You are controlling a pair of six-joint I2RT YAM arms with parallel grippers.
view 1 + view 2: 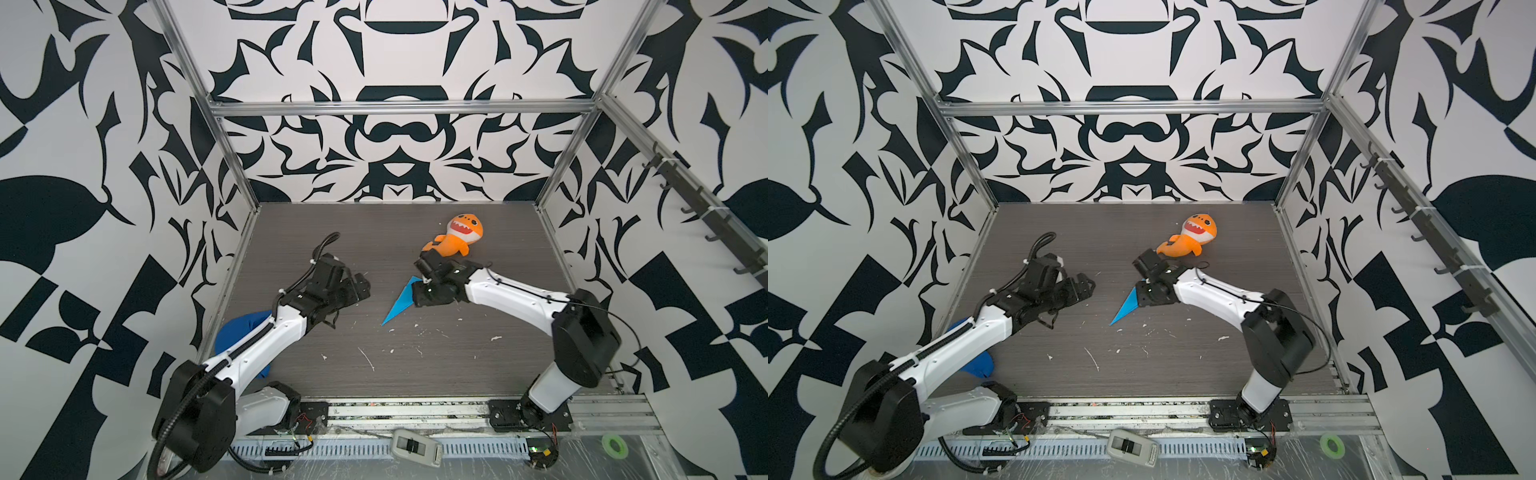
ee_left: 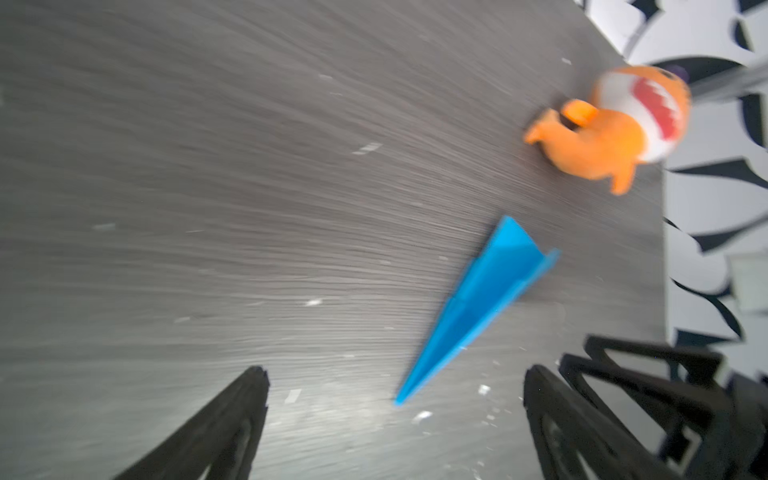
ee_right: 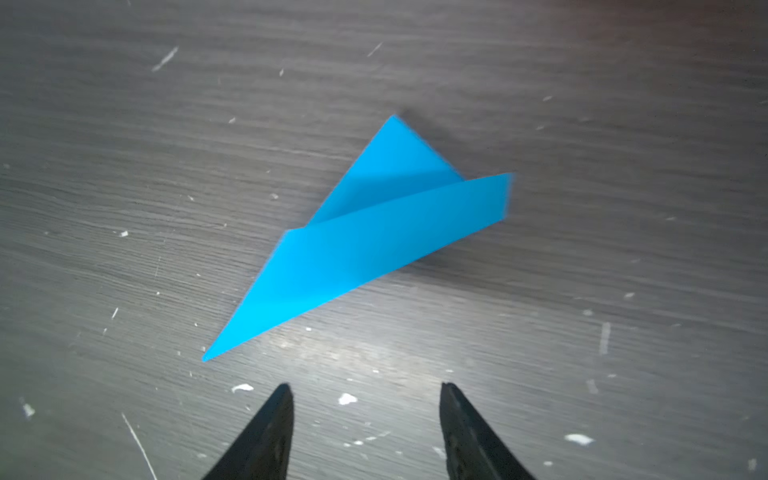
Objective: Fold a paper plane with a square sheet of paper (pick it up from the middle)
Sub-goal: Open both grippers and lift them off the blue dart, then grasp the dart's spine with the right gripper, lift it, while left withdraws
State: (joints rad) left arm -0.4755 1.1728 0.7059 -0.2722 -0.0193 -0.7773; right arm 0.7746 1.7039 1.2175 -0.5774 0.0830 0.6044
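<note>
Right wrist: I see plane [image 3: 374,241] lying on table [image 3: 124,124]; right gripper [image 3: 365,385] part-open, empty. Left gripper [image 2: 397,370] wide, empty. In a top view, shark [image 1: 457,237] at plane's 1 o'clock

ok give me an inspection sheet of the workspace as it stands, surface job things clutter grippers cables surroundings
surface: dark wood-grain table, littered with small white scraps.
job's things: paper plane, a narrow blue dart, lies on the table, held by nothing.
clutter: orange shark plush toward the back; dark blue disc partly under the left arm.
grippers: left gripper open, empty; right gripper open, empty, close to the plane.
cables: black hose on the left arm; thin black cable along the right arm.
surroundings: patterned walls, aluminium frame, hook rail on one wall, green tape roll at the front.
</note>
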